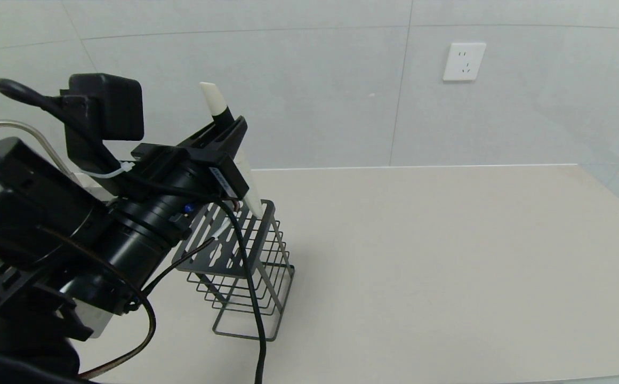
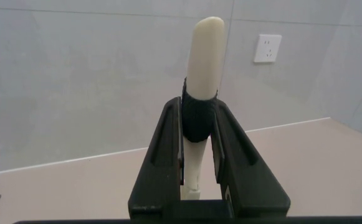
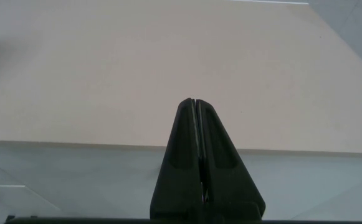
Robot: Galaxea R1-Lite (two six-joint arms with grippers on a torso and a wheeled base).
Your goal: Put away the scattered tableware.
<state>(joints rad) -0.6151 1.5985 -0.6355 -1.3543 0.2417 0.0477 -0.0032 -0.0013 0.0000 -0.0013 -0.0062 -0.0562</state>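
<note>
Nearest in, the right hand [image 3: 196, 109] hung over the near edge of the pale beige, matte tabletop [image 3: 168, 68]. Its two black fingers were pressed flat together, with nothing between them.

A little farther on, the left hand [image 1: 232, 140] was pinching a slim cream-white utensil with a black band round its middle [image 1: 249, 184]. It was a tidy hold: the black fingers [image 2: 168, 143] were clamped right on that dark band. The rounded cream end poked up above them and the tapered end pointed down.

By the look of it, the piece was light and stiff, with a smooth skin that could well be slippery. The band seemed the sensible place to hold it, near the middle and probably less slick. Being so narrow, it could pivot in the pinch if its tip caught on a wire.

The utensil leaned at a tilt, with its lower tip right at the top rim of a dark grey wire rack topped with a slotted metal plate [image 1: 218, 258]. I could not tell whether the tip had actually gone inside. The rack stood on the tabletop, thin rods in an open grid, and it looked light enough to shift if knocked.

Beyond lay smooth grey wall tiles with a white square wall socket [image 1: 464, 62].
</note>
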